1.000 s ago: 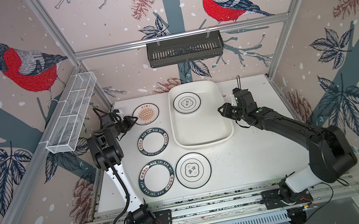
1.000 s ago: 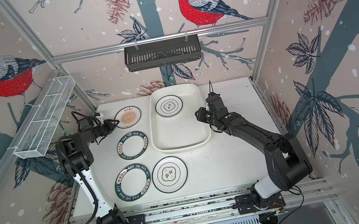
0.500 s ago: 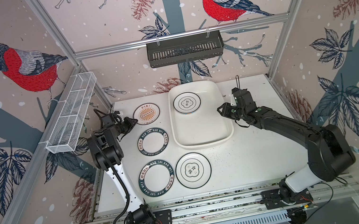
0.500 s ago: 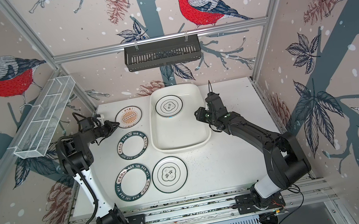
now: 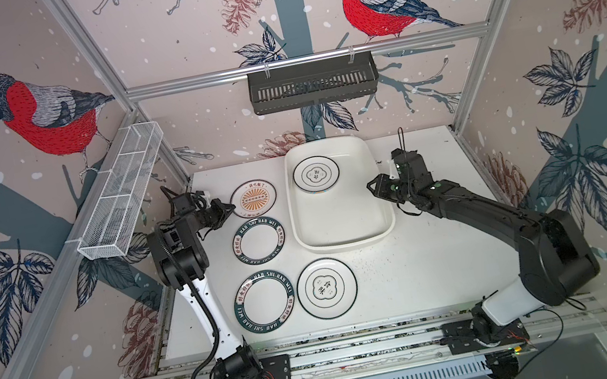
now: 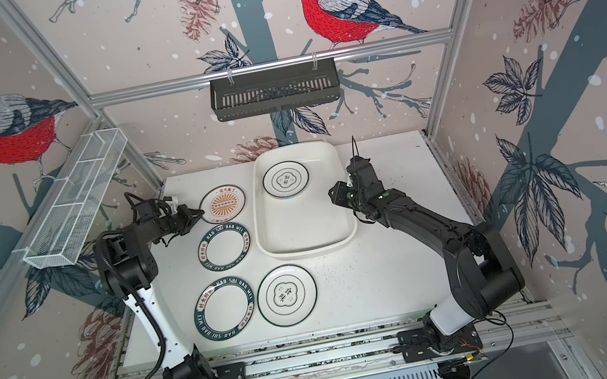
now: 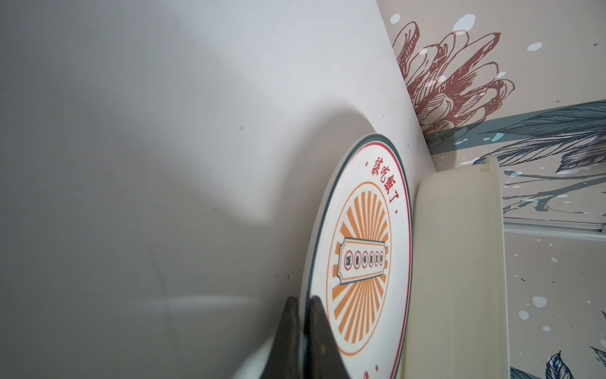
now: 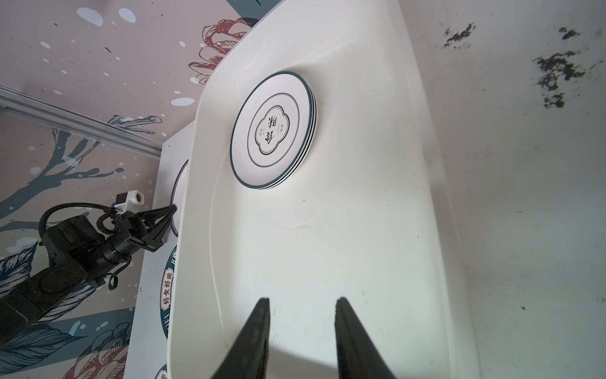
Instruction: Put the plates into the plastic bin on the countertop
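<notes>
An orange sunburst plate (image 5: 254,199) (image 7: 364,249) lies on the countertop (image 5: 432,260), close to the left side of the plastic bin (image 5: 340,217) (image 7: 459,262). My left gripper (image 5: 231,208) (image 7: 303,300) is shut on that plate's near-left rim, one finger above it and one below. A small stack of plates (image 5: 316,173) (image 8: 273,129) topped by an emblem plate sits in the bin's far end. My right gripper (image 5: 371,186) (image 8: 302,300) hangs open over the bin's right side and holds nothing. Two lettered-rim plates (image 5: 259,240) (image 5: 264,299) and an emblem plate (image 5: 326,288) lie on the countertop.
A black slotted shelf (image 5: 312,83) hangs on the back rail. A white wire-mesh basket (image 5: 122,197) hangs on the left wall, just above and behind my left arm. Aluminium framing edges the countertop.
My left gripper has closed onto the rim of the orange sunburst plate. The right arm has hardly moved, and that plate has shifted slightly to the right and toward the front; the other plates lie where they were.
</notes>
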You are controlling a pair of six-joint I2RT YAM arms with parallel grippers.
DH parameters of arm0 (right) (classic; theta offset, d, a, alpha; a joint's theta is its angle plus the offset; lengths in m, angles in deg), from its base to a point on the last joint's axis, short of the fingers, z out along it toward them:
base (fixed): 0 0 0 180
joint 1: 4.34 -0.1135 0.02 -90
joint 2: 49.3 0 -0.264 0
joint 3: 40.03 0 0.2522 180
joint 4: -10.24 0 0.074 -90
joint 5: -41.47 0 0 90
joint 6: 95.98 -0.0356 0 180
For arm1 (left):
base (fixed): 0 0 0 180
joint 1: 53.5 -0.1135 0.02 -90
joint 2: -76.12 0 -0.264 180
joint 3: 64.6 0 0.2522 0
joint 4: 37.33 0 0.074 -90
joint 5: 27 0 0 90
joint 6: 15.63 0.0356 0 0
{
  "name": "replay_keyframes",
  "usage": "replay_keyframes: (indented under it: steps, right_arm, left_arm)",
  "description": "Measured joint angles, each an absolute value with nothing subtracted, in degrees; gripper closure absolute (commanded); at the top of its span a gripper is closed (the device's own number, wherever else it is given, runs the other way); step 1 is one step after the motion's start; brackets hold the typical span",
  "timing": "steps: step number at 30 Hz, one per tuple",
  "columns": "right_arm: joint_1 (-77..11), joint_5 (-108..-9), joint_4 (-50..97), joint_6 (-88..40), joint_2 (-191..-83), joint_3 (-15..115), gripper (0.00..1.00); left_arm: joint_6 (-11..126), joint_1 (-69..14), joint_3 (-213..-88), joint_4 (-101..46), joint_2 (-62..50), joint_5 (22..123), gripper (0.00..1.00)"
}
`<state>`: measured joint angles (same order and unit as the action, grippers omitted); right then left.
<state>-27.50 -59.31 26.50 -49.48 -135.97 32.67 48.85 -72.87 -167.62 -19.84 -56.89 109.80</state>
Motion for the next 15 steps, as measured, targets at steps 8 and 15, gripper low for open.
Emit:
replay_keyframes:
  steps: [8, 15]
  right_arm:
    - [-27.5, -59.33, 26.48, -49.46, -136.25, 33.0, 0.65]
    - [-27.5, -59.33, 26.48, -49.46, -136.28, 33.09, 0.64]
  left_arm:
    - [48.72, -72.89, -168.6, -17.26, -56.02, 109.21, 0.99]
    - [48.72, -73.27, -171.09, -16.12, -55.73, 107.0, 1.0]
